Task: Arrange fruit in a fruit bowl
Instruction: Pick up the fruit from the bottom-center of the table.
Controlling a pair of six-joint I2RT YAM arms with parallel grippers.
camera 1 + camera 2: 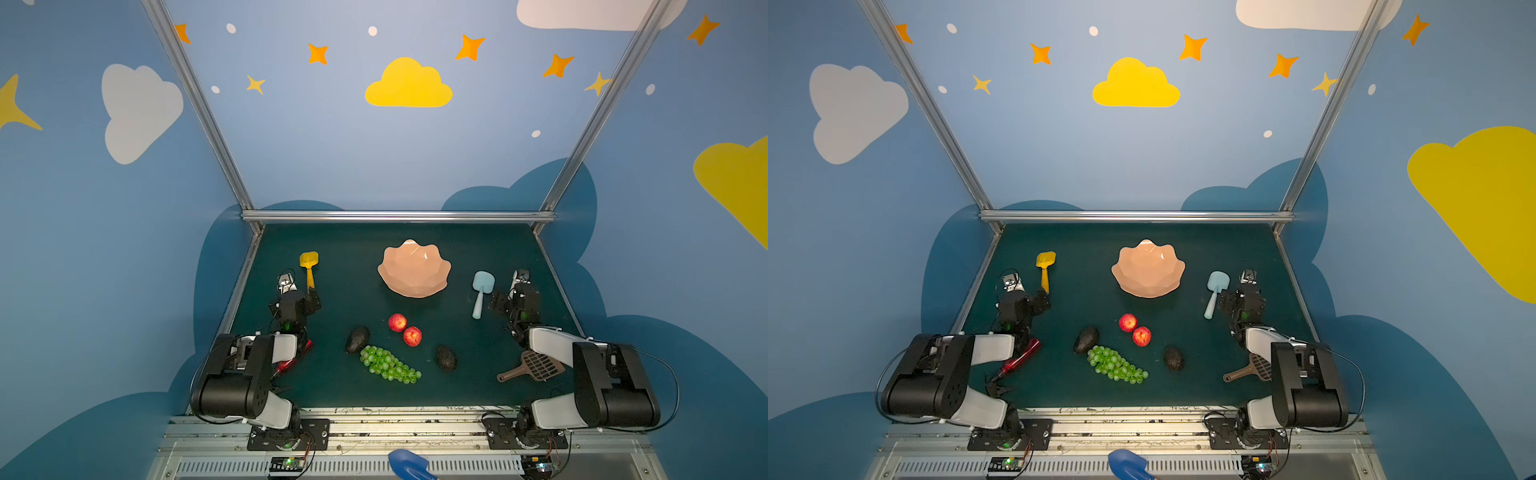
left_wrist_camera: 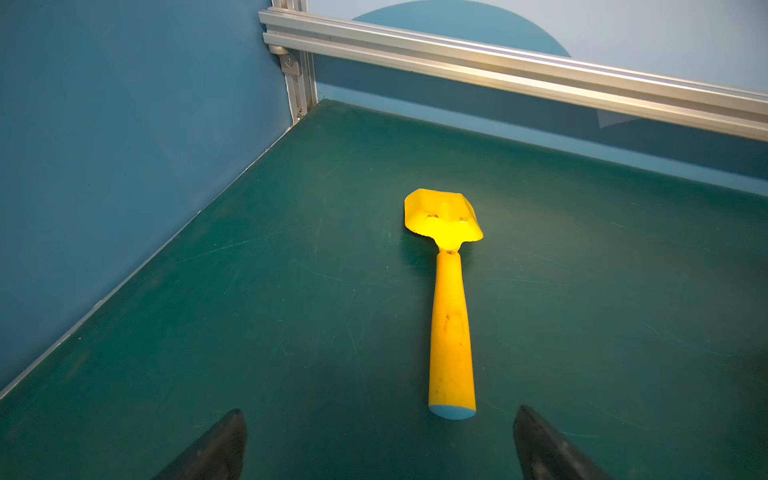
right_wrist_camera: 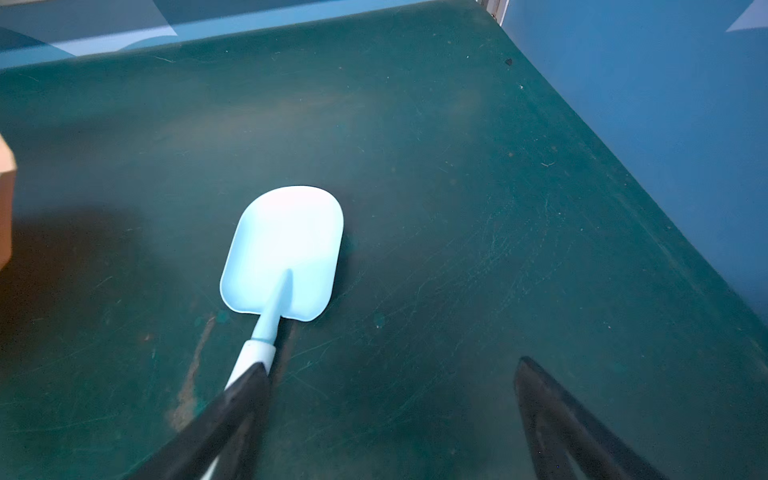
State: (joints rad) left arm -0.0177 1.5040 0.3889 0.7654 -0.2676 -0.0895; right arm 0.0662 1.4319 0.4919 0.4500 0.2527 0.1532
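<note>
**Zero of five in the bowl**

At far left, a wide-spread, empty left gripper (image 2: 380, 409), facing the yellow scoop (image 2: 451, 299), apart from it. Toward the middle, on the mat: an avocado (image 1: 357, 338) just beside the grapes (image 1: 388, 365), then an apple (image 1: 397, 322) next to a second apple (image 1: 412, 336). Behind these, the fruit bowl (image 1: 413, 270), empty. Further right, a second avocado (image 1: 446, 357), alone. At far right, an equally spread right gripper (image 3: 390, 362), nothing held, one finger crossing the light-blue scoop (image 3: 282, 253) handle, contact unclear. Whole job apparently left: five pieces to lift in.
</note>
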